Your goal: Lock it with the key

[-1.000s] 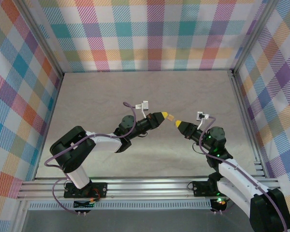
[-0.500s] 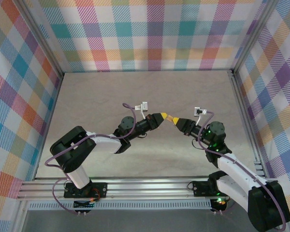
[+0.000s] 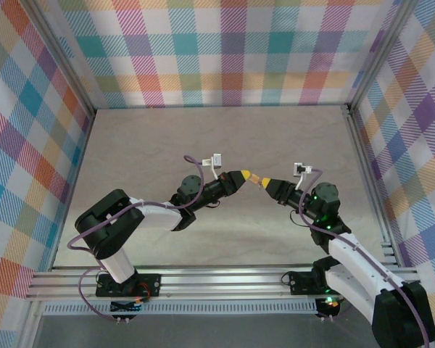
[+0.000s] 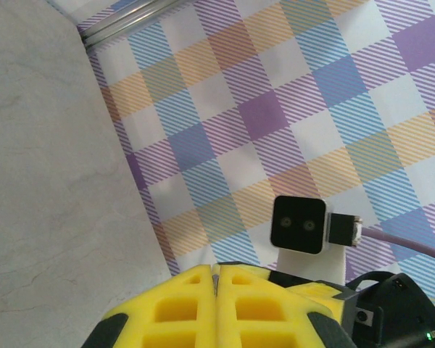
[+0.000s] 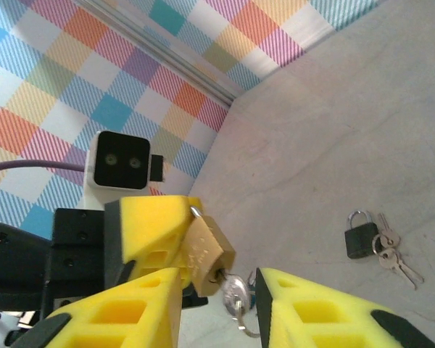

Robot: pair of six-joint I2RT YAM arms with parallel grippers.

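My left gripper (image 3: 244, 175) is shut on the thin shackle of a small brass-gold padlock (image 5: 206, 250), held above the table. A sliver of that shackle shows between its fingers (image 4: 196, 290). A silver key (image 5: 235, 293) on a wire ring sticks in the brass padlock's keyhole. My right gripper (image 5: 217, 281) is open, with one finger on each side of the key's head and not touching it. The lock (image 5: 360, 243), dark-bodied with a metal shackle, lies on the table with small silver keys (image 5: 391, 259) beside it. I cannot make out a blue-teal head on any key.
The grey table (image 3: 167, 138) is walled by plaid cloth (image 3: 225, 51) on three sides, with metal rails at the edges. The two gripper tips meet mid-table (image 3: 255, 180). The right wrist camera (image 4: 299, 225) shows just beyond my left fingers.
My right gripper has closed the gap to the left one, reaching the brass padlock's key end, then eased back slightly. The left arm has barely moved.
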